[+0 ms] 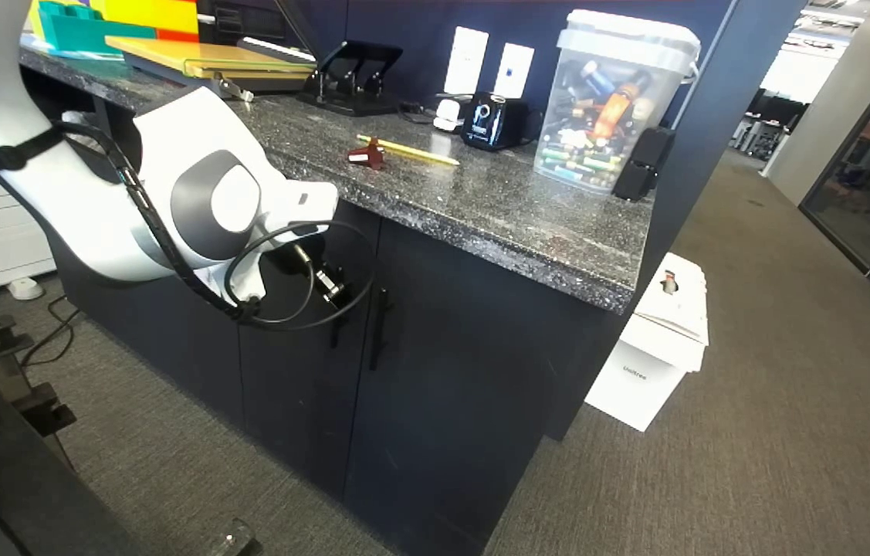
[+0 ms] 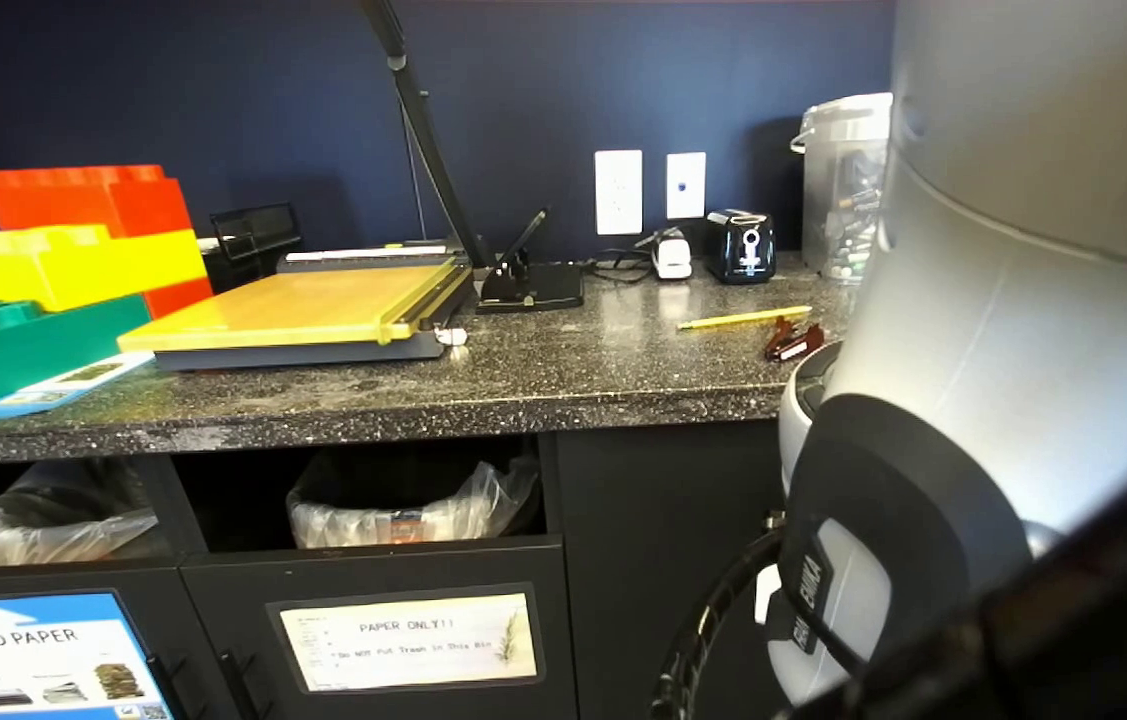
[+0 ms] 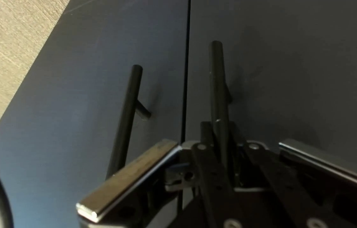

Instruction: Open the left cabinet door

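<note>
One left cabinet door [image 1: 292, 394]: tall, flat, dark; set below the desk [image 1: 496, 208], directly left of its twin door [image 1: 442, 409] in an exterior view. Closed, the seam [image 3: 185, 82] between the two showing as a thin dark line in your wrist view.

One bar handle [image 3: 217, 76]: slim, black, near that door's right edge. In your wrist view, where carpet [image 3: 13, 41] lies at upper left, it falls right of the seam.

One end effector [image 3: 220, 128]: its fingers [image 3: 206, 131] set narrow, one on either side of the bar handle, gripping it; the wrist view is dim, so you may find the exact contact hard to confirm.

One twin handle [image 3: 127, 107]: on the twin door, outside your fingers.

One arm [image 1: 195, 177]: white and grey, reaching down past the desk's front edge; in an exterior view it fills your right side.

On your desk, in both exterior views: clear tub [image 1: 612, 108], lidded, of small mixed items; yellow pencil [image 1: 419, 150]; dark red staple remover [image 1: 367, 153], just beside the pencil; paper cutter [image 2: 313, 300], yellow-topped; black hole punch [image 2: 528, 290]; large toy blocks [image 2: 83, 250].

Below it: "PAPER ONLY!!" sign [image 2: 413, 640], on a dark panel.

On the floor, beyond the twin door: white carton [image 1: 635, 382].
</note>
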